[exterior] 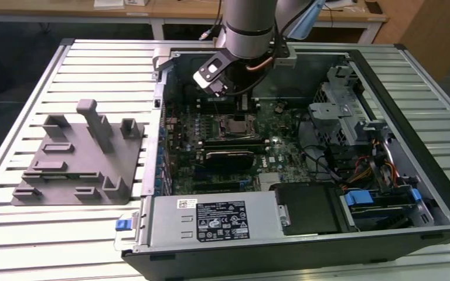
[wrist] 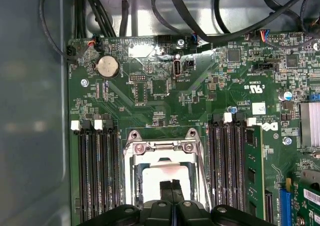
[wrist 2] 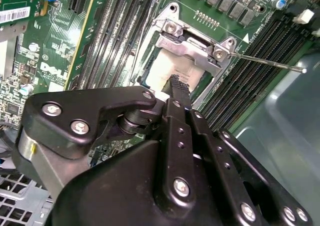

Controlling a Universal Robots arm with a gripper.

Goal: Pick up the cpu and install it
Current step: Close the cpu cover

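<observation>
1. Currently the claw [wrist: 170, 186] is hanging low over the middle of the processor socket. Its two dark fingertips [wrist: 165, 187] are pressing together, so it is clenched, and nothing is showing between them.
2. Directly under those tips the cpu [wrist: 150, 183] is lying flat in the socket, its pale top showing inside the metal socket frame [wrist: 164, 147]. In the second wrist view the tips are either touching that pale top or sitting just above it; I cannot tell which.
3. Judging from this, the picking up and carrying are looking finished, since the chip is resting in its place on the board and not in the claw's grasp. Whether it is sitting fully down in its bed is not showing.
4. Just past the frame, the thin retention lever [wrist 2: 270, 63] is sticking out free across the neighbouring slots instead of lying tucked along the socket. By my reading the clamping down is remaining to be done.
5. Memory slots [wrist: 95, 171] are running along both sides of the socket on the green motherboard [wrist: 165, 90], and a round coin cell [wrist: 107, 65] is sitting farther up the board.
6. Farthest out, in the exterior view, the arm is reaching down into the open computer case [exterior: 412, 231], which is lying on its side on the slatted worktop [exterior: 53, 240]. The grey fixture [exterior: 77, 164] is standing just beside the case on the exterior view's left, apart from the claw.
</observation>
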